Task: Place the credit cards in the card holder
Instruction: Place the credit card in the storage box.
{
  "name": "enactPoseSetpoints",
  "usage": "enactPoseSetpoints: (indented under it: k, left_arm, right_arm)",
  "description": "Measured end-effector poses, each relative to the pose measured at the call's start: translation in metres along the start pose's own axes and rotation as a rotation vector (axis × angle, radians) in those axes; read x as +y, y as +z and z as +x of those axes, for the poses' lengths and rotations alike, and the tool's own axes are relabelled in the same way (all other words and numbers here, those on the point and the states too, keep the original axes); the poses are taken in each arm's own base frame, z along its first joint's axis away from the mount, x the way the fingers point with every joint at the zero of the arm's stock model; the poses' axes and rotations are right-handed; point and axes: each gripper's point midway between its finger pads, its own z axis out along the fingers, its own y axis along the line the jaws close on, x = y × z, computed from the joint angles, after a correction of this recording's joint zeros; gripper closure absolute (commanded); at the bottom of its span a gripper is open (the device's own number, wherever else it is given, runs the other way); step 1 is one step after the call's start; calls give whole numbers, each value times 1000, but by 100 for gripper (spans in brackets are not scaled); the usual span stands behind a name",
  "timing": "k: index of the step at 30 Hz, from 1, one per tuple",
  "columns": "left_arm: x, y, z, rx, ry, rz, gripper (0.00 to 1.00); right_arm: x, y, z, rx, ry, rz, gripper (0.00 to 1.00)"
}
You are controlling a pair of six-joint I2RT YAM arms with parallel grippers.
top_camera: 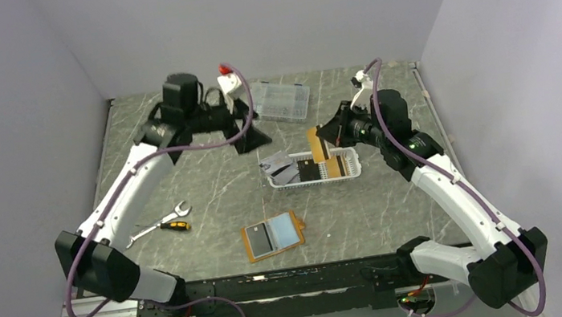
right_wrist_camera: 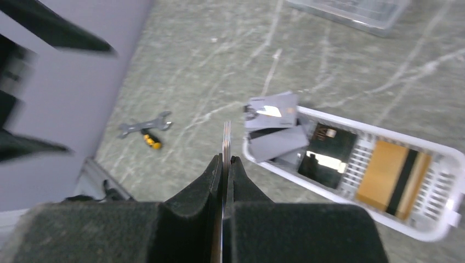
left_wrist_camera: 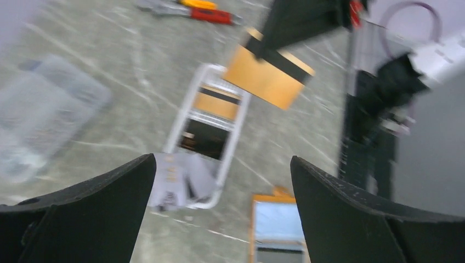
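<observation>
My right gripper (top_camera: 329,133) is shut on a gold-brown credit card (top_camera: 316,144) with a black stripe, held above the middle of the white basket (top_camera: 317,181). The left wrist view shows this card (left_wrist_camera: 268,76) hanging in the air; the right wrist view shows it edge-on (right_wrist_camera: 226,139) between the jaws (right_wrist_camera: 226,160). Grey (right_wrist_camera: 274,126), black (right_wrist_camera: 329,156) and gold (right_wrist_camera: 395,175) cards lie in the basket (right_wrist_camera: 329,190). The orange card holder (top_camera: 249,246) lies open near the front with a pale blue card (top_camera: 280,231) in it. My left gripper (top_camera: 248,132) (left_wrist_camera: 222,161) hangs open and empty, left of the basket.
A clear compartment box (top_camera: 280,100) stands at the back. A wrench (top_camera: 158,224) with a yellow-handled tool lies at the front left. In the left wrist view the basket (left_wrist_camera: 183,109), card holder (left_wrist_camera: 254,230) and the tools (left_wrist_camera: 192,8) are blurred.
</observation>
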Motion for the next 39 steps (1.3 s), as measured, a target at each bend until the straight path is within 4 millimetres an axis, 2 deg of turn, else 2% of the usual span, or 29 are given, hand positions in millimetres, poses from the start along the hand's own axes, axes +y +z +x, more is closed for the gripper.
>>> enactPoseSetpoints:
  k: [3,7,10,14,17,20,22,24,25,27,31,33,36,38,39]
  left_arm:
    - [-40,11,36,25,-100,149,1]
    - [-71,29,51,24,-196,281,1]
    - [-77,38,48,1,-247,331,1]
    - [-71,51,40,-42,-281,360,11]
    - [-70,63,38,-60,-325,413,29]
    - [-72,74,36,-80,-360,477,60]
    - [-75,79,34,-90,-378,508,75]
    - [-77,82,35,-91,-396,535,94]
    - [-79,83,35,-85,-408,556,100]
    - [-86,83,34,-76,-430,593,100]
    - [-94,86,28,-90,-423,640,100]
    - [-96,87,26,-93,-428,653,100]
    - [-98,85,21,-107,-424,663,100]
    - [-100,82,19,-107,-426,678,100]
    - [-101,81,19,-106,-431,682,100]
  right_arm:
    - [19,0,-4,0,15,-99,100]
    - [39,0,-8,-1,40,-199,100]
    - [49,-2,-12,-5,49,-248,100]
    - [58,-3,-12,-5,65,-303,100]
    - [60,-3,-8,8,86,-325,100]
    - [59,-3,-4,18,104,-333,100]
    - [57,-5,-2,21,115,-335,100]
    - [55,-9,-1,15,116,-342,100]
    - [54,-12,-1,9,111,-343,95]
    - [52,-18,0,2,103,-349,77]
    - [49,-24,-1,-1,134,-357,55]
    - [47,-24,2,9,151,-370,51]
    - [48,-23,13,44,179,-405,51]
    - [50,-24,16,56,189,-432,54]
    - [52,-25,16,58,191,-445,59]
